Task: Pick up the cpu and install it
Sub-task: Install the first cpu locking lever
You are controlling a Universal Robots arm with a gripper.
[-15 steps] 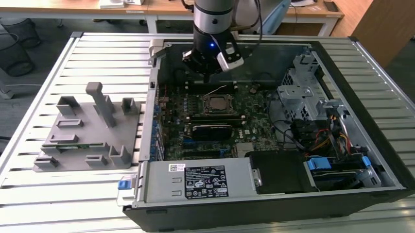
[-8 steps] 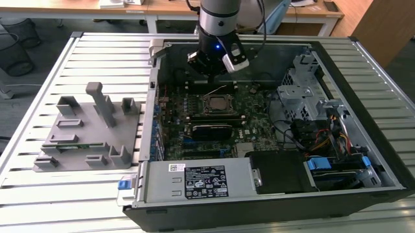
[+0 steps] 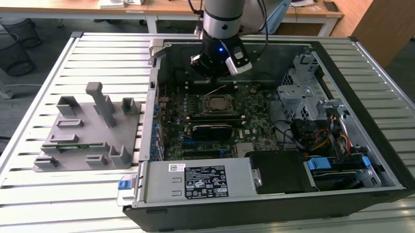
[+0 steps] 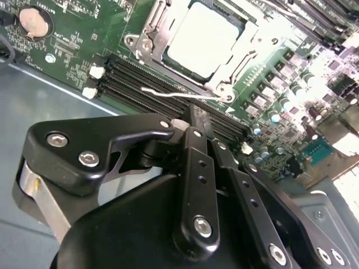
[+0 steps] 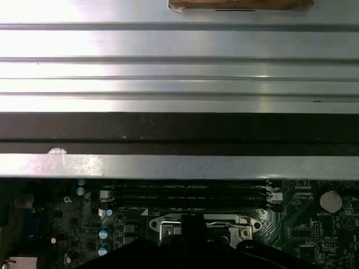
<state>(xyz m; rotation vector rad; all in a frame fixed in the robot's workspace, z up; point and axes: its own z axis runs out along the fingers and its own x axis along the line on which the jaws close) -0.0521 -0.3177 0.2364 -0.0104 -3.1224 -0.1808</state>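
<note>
Exterior view: nearest the camera, the silvery grey power supply point(image 3: 206, 182) with its label lies along the near edge of the open computer case point(image 3: 382, 160), which rests on a slatted metal table point(image 3: 39, 191). Inside the case lies the green motherboard point(image 3: 253, 114). The cpu point(image 3: 215, 103), a silvery square, sits in the socket at the middle of the board. The robot arm point(image 3: 222, 19) comes down from above; its gripper point(image 3: 209, 73) hangs over the far part of the board, beyond the cpu and apart from it. On the exterior view's left, a grey fixture block point(image 3: 87, 133) with upright posts stands on the table beside the case.

Second wrist view: the black gripper linkage point(image 4: 193, 168) takes up the foreground; its two fingers point(image 4: 196, 126) are pressed together with nothing between them. Beyond the tips lie the black memory slots point(image 4: 168, 89), then the cpu point(image 4: 205, 39) seated in its metal socket frame point(image 4: 146, 45). A thin wire lever point(image 4: 179, 94) lies across the slots. A coin battery point(image 4: 32, 19) sits at one corner.

First wrist view: the gripper's dark tip point(image 5: 193, 238) stands in front of the socket frame point(image 5: 205, 224); behind come the memory slots point(image 5: 188, 193), the case wall point(image 5: 179, 134) and the table slats point(image 5: 179, 56).
</note>
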